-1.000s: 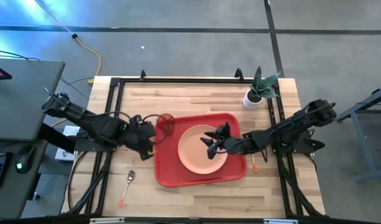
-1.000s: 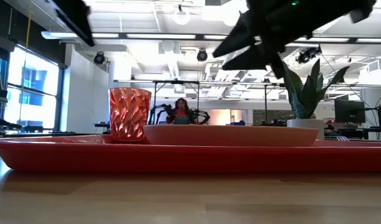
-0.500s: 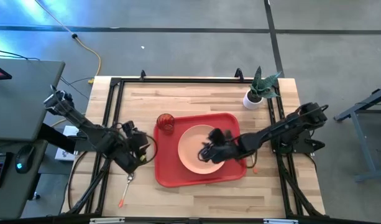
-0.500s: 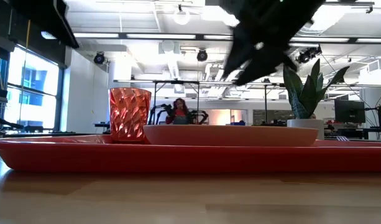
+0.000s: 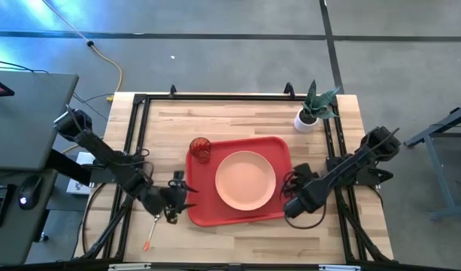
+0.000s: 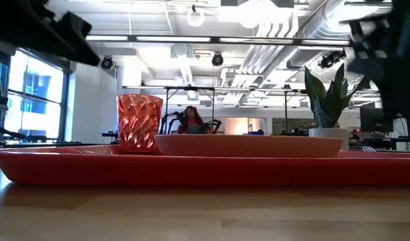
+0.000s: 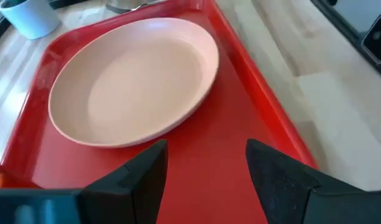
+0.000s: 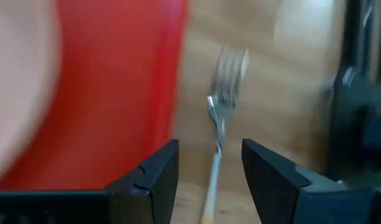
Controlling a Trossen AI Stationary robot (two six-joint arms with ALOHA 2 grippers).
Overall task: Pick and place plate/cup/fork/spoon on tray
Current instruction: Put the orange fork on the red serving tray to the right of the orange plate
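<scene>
With plate (image 5: pixel 246 179) and cup (image 5: pixel 200 150) already on the tray (image 5: pixel 202 211), our right gripper (image 8: pixel 209 177), fingers spread, straddles the fork (image 8: pixel 222 106) beside it; our left gripper (image 7: pixel 206 171) hangs open near the spoon (image 5: pixel 153 226).

tray (image 5: pixel 200 213) red | plate (image 5: pixel 246 179) peach-pink | cup (image 6: pixel 139 123) faceted red-orange | fork (image 8: pixel 224 93) silver

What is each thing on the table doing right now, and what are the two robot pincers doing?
Big red plastic tray: flat on the table.
Round peach-pink plate: on the tray.
Small see-through red cup: upright in a tray corner.
Orange-handled silver fork: on the table, off the tray.
Orange-handled spoon: on the table, off the tray.
Left pincer: open, empty.
Right pincer: open over the fork.
</scene>
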